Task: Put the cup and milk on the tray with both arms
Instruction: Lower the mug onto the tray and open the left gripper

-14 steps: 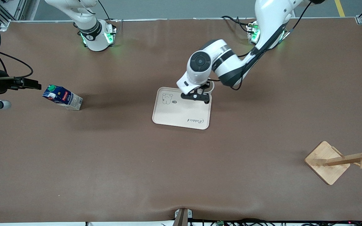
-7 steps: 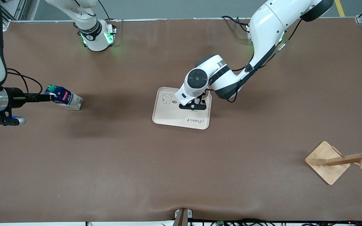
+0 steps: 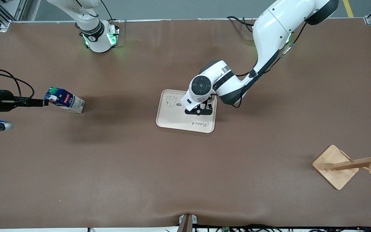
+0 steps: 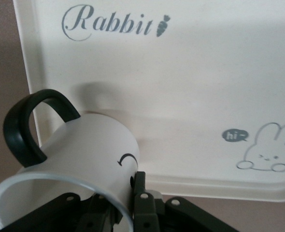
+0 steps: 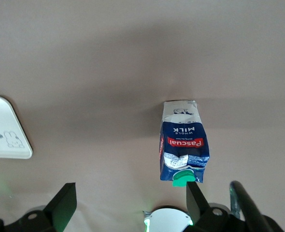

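I am holding the left hand (image 3: 199,111) pinching the cup (image 4: 75,159) over the tray (image 3: 172,119); the right hand (image 3: 43,102), fingers spread, is hovering beside the milk (image 3: 64,100).

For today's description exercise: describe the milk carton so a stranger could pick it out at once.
Start at the brown table and go toward the right arm's end, well away from the cream tray. There stands the milk carton, alone: dark blue, red label, round green cap.
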